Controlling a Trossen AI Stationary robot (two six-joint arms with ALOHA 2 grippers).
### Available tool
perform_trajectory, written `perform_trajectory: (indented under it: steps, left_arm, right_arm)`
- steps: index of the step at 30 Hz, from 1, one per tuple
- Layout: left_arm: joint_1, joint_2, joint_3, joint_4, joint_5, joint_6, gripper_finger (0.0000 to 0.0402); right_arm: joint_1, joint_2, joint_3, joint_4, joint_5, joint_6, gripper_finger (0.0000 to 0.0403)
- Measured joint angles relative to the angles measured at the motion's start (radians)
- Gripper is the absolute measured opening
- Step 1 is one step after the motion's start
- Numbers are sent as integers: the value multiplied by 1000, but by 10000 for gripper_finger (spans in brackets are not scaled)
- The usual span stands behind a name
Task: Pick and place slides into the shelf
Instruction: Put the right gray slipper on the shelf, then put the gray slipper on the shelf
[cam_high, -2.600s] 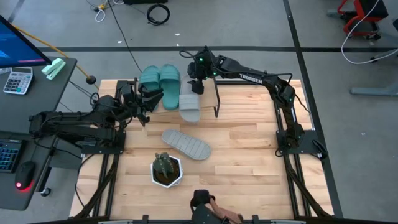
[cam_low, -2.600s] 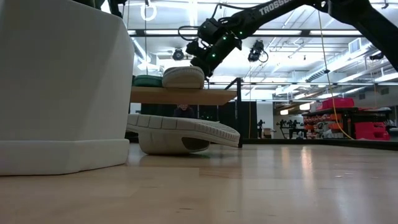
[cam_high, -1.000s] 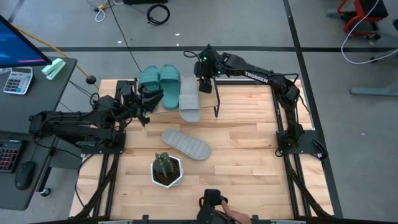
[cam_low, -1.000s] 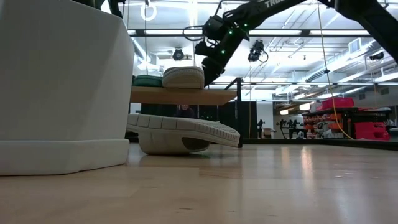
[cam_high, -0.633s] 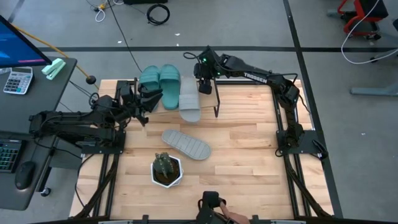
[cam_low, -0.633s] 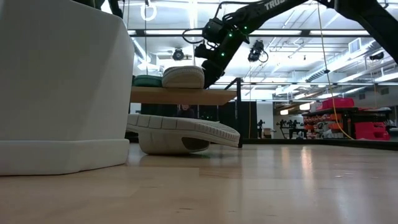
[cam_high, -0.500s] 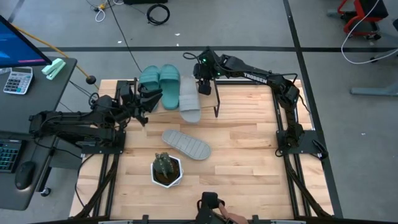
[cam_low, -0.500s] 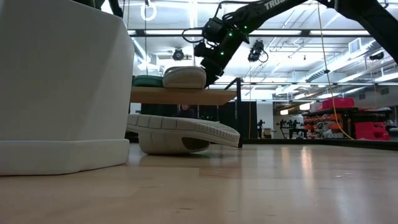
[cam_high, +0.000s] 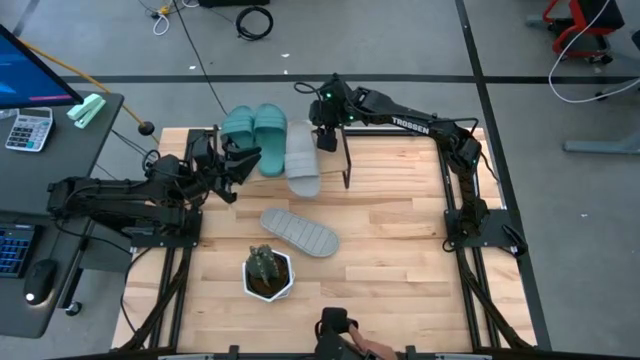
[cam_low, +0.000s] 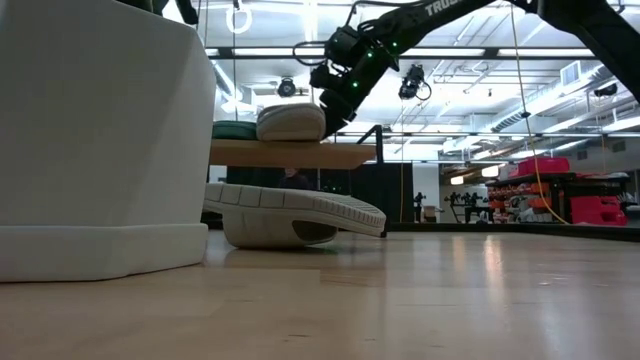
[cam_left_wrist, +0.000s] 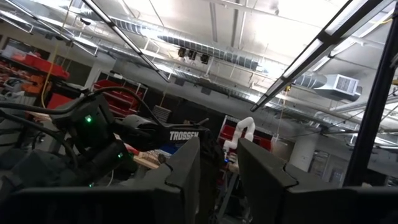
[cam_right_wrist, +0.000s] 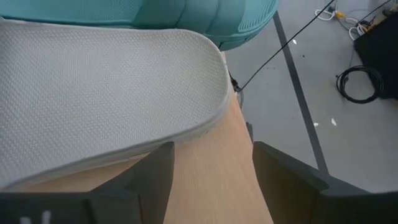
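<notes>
Person's hand (cam_high: 345, 340): at the near edge of the table, only partly in sight.
Potted plant (cam_high: 267, 272): a small plant in a white pot, standing near the front of the wooden table (cam_high: 400, 250). In the low view the white pot fills the left side.
Grey slide on the table (cam_high: 299, 232): lies sole-up, just beyond the plant and apart from it, angled across the boards. In the low view (cam_low: 300, 213) it rests on the tabletop in front of the shelf.
Shelf (cam_low: 300, 154): a low rack with a light wooden top and thin black legs, at the far side of the table.
Slides on the shelf: two teal slides (cam_high: 256, 135) sit side by side at the left end. A light grey slide (cam_high: 302, 158) lies next to them on the right, touching the nearer teal one. In the low view this grey slide (cam_low: 291, 122) sits flat on the board.
Right gripper (cam_high: 329, 140): at the far end of the grey slide on the shelf, just beside it. In the right wrist view the two fingers (cam_right_wrist: 286, 180) stand spread, nothing between them, with the grey slide's mesh sole (cam_right_wrist: 93, 93) and the shelf's wood ahead.
Left gripper (cam_high: 236, 163): held at the left end of the shelf, close to the teal slides. Its fingers (cam_left_wrist: 186, 171) stand parted and hold nothing.
</notes>
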Motion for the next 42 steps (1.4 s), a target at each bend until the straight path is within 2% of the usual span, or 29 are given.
perform_trajectory:
  steps: [13,19,25,29,34,37,42]
  left_arm:
    - [0,0,0,-1,0,1,116]
    - [0,0,0,-1,0,25,117]
    - [4,0,0,-9,-20,45,116]
    - [4,0,0,-10,-22,57,112]
    - [4,0,0,-33,-31,54,118]
    - [4,0,0,-33,-31,54,121]
    - [30,0,0,-34,-31,45,122]
  right_arm:
    - [4,-6,1,-26,94,23,238]
    - [29,-83,6,-228,40,200,236]
    - [53,-212,-66,-376,54,236,228]
    - [50,-367,-234,-379,27,332,220]
    - [77,-615,-577,-309,4,523,214]
    - [115,-771,-788,-188,-37,709,213]
    - [225,-950,-1096,143,-96,1072,213]
